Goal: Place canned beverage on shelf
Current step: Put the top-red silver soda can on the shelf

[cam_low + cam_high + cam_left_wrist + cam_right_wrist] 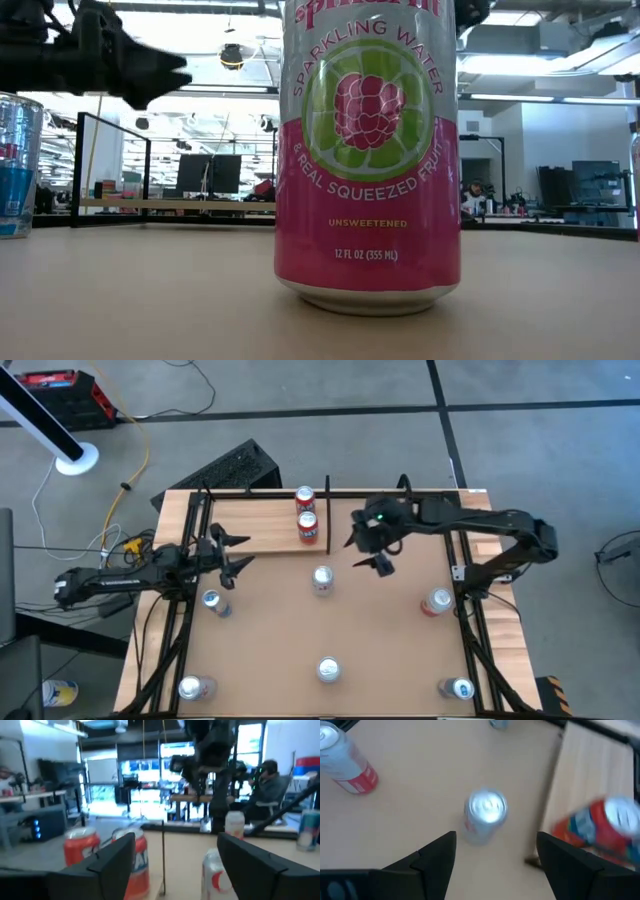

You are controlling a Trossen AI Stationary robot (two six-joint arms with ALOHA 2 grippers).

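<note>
Around you was an open workshop with desks and monitors beyond the bench [300, 660], a smooth brown top framed by black rails, with the pale wood shelf [255, 525] along its far edge. Two orange-red cans [306, 518] stood on that shelf already, close together by a thin black upright. The one nearest your working arm was the silver can [322, 580] standing upright mid-bench, just in front of the shelf; five more cans stood scattered toward the sides and the near edge, one of them a pink sparkling-water can [368, 150] right in front of the low camera. Your right hand [380, 555] hovered above and just beside the silver can, fingers spread and empty, the wrist camera looking down on its lid [486, 805]. Your left hand [232, 555] hung at the shelf's left end, also spread and holding nothing. I'd judge the can rigid if full yet thin-walled, smooth and rather slippery, so take it across the middle of its body, squarely, with modest squeeze; a grip near the rim could tip it or dent it.
</note>
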